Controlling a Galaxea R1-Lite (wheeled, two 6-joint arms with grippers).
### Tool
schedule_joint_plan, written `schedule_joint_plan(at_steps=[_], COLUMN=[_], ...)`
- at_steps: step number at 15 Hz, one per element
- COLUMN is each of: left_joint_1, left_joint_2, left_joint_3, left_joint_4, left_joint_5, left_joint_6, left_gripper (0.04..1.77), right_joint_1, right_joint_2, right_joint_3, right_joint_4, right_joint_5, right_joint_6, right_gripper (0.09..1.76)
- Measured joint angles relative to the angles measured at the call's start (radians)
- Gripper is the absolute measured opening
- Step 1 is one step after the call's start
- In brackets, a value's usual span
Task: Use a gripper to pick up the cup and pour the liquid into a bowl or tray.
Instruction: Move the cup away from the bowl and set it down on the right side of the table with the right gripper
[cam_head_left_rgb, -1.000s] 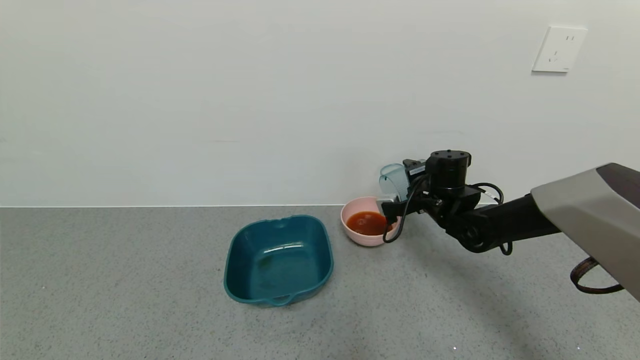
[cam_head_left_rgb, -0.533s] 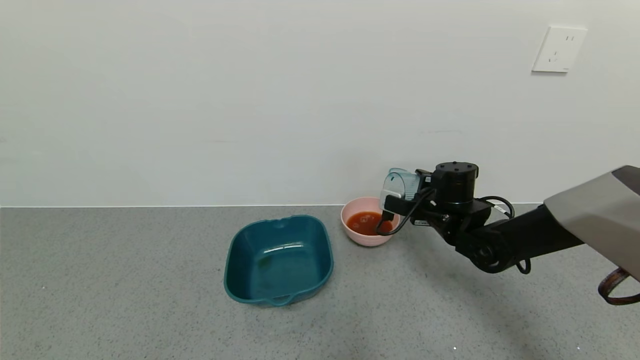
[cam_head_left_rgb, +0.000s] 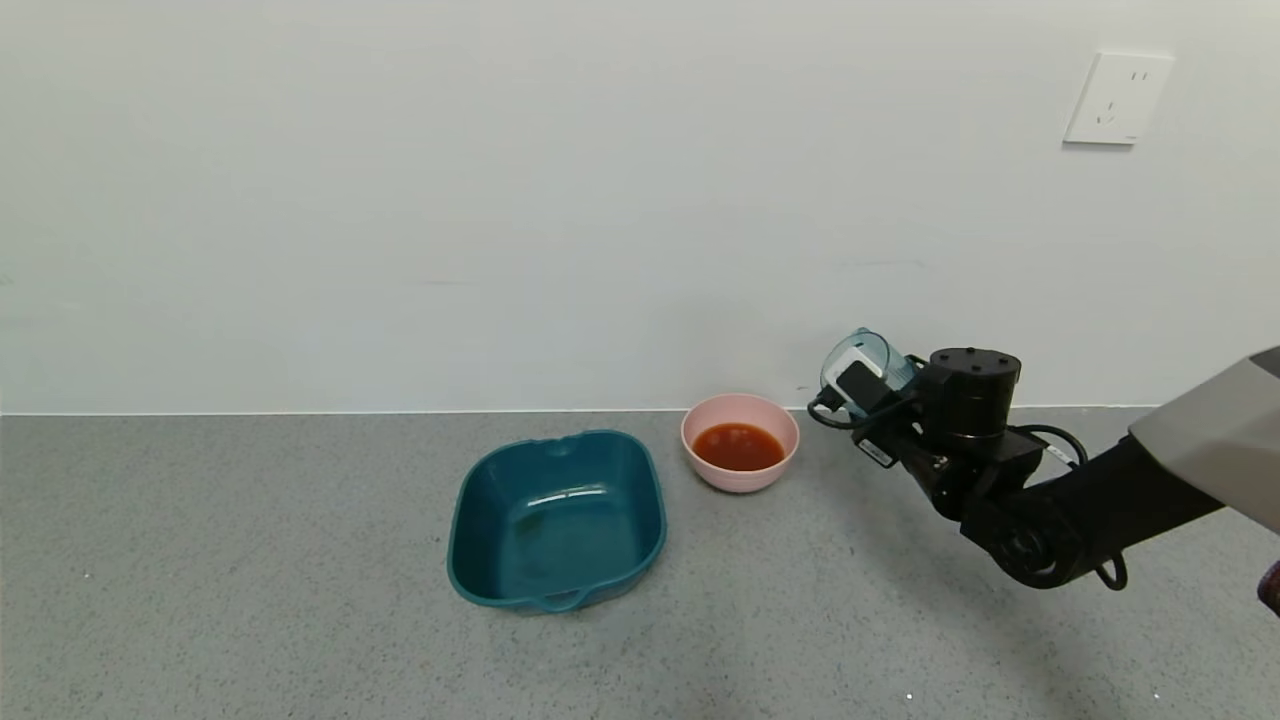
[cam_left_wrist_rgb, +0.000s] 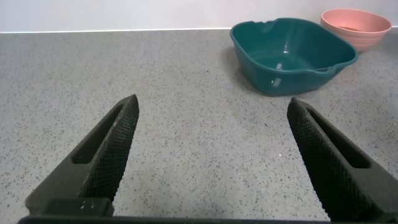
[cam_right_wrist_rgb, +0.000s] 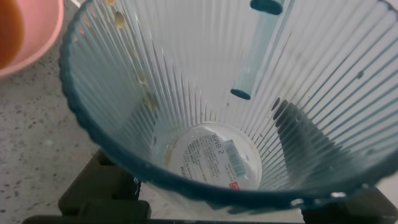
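Note:
My right gripper (cam_head_left_rgb: 868, 388) is shut on the cup (cam_head_left_rgb: 862, 362), a translucent blue-grey ribbed tumbler, and holds it tilted in the air just right of the pink bowl (cam_head_left_rgb: 740, 478). In the right wrist view the cup (cam_right_wrist_rgb: 205, 93) fills the frame and is empty, with only faint residue on its wall. The red-orange liquid (cam_head_left_rgb: 738, 446) lies in the pink bowl, whose rim shows at the right wrist view's corner (cam_right_wrist_rgb: 37, 37). My left gripper (cam_left_wrist_rgb: 211, 118) is open and empty, well above bare counter.
A dark-teal squarish tray (cam_head_left_rgb: 557, 518) with handles stands empty left of the bowl; it also shows in the left wrist view (cam_left_wrist_rgb: 292, 53), with the pink bowl (cam_left_wrist_rgb: 356, 26) behind it. A white wall with a socket (cam_head_left_rgb: 1118, 98) backs the grey speckled counter.
My right gripper has carried the cup rightwards, off the pink bowl, and turned it back toward upright. The liquid stays in the bowl. The tray has not moved.

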Motion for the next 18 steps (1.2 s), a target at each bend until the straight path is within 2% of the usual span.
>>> schedule_joint_plan(at_steps=[3, 8, 12, 16, 18], left_joint_1=[0.0, 0.0, 0.0, 0.0, 0.0], left_joint_2=[0.0, 0.0, 0.0, 0.0, 0.0], left_joint_3=[0.0, 0.0, 0.0, 0.0, 0.0], left_joint_4=[0.0, 0.0, 0.0, 0.0, 0.0], left_joint_5=[0.0, 0.0, 0.0, 0.0, 0.0], left_joint_6=[0.0, 0.0, 0.0, 0.0, 0.0], left_gripper=[1.72, 1.72, 1.72, 1.72, 1.72], right_joint_1=[-0.016, -0.031, -0.05, -0.079, -0.099], right_joint_2=[-0.003, -0.02, -0.05, -0.088, -0.104], right_joint_3=[0.049, 0.114, 0.128, 0.129, 0.134], right_joint_4=[0.022, 0.054, 0.094, 0.143, 0.146], right_joint_5=[-0.002, 0.0, 0.01, 0.092, 0.124], right_joint_6=[0.235, 0.552, 0.769, 0.968, 1.013], right_gripper=[1.36, 1.36, 1.36, 1.36, 1.36])
